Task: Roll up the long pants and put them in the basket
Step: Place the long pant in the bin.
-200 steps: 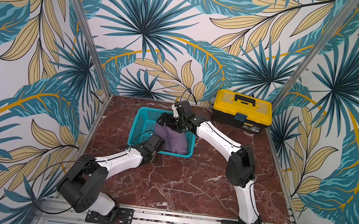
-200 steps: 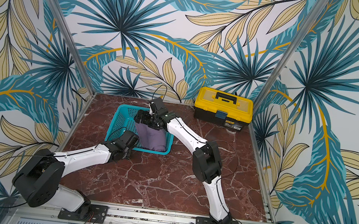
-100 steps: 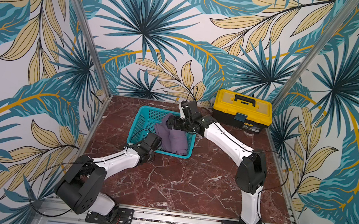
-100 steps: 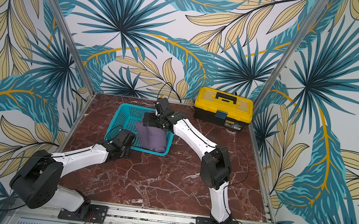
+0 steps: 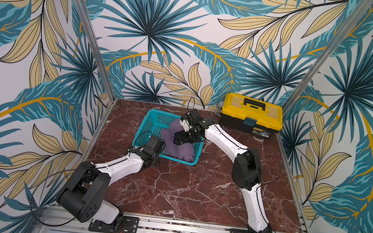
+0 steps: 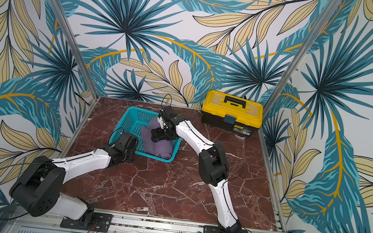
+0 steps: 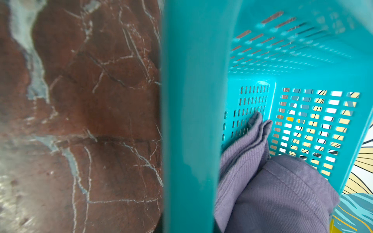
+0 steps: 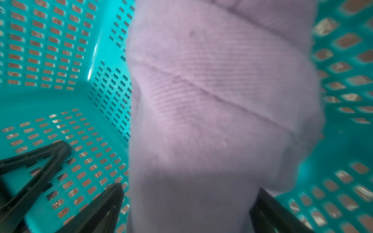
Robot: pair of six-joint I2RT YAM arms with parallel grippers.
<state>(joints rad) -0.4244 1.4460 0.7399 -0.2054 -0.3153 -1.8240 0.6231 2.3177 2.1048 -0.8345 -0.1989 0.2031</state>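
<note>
Long pants [image 5: 180, 150] bundled in the teal basket [image 5: 156, 116] at the back of the bench [image 5: 183, 189], an arm on each side.
Left gripper [image 5: 156, 145] sits at the basket's near-left corner, pressed together on the rim. In the left wrist view the rim [image 7: 191, 100] runs straight under the camera, though the fingers themselves are hidden. The dusty-purple pants [image 7: 272, 191] lie as a thick folded wad against the basket's right-hand side, with bare mesh floor to their left. Right gripper [image 5: 183, 141] is down over the wad, spread wide. In the right wrist view its black fingers [image 8: 105, 201] flank the cloth [image 8: 212, 90], one to each side; I cannot tell whether they press it. Yellow toolbox [image 5: 251, 110] stands shut at the back right, well apart from the basket.
</note>
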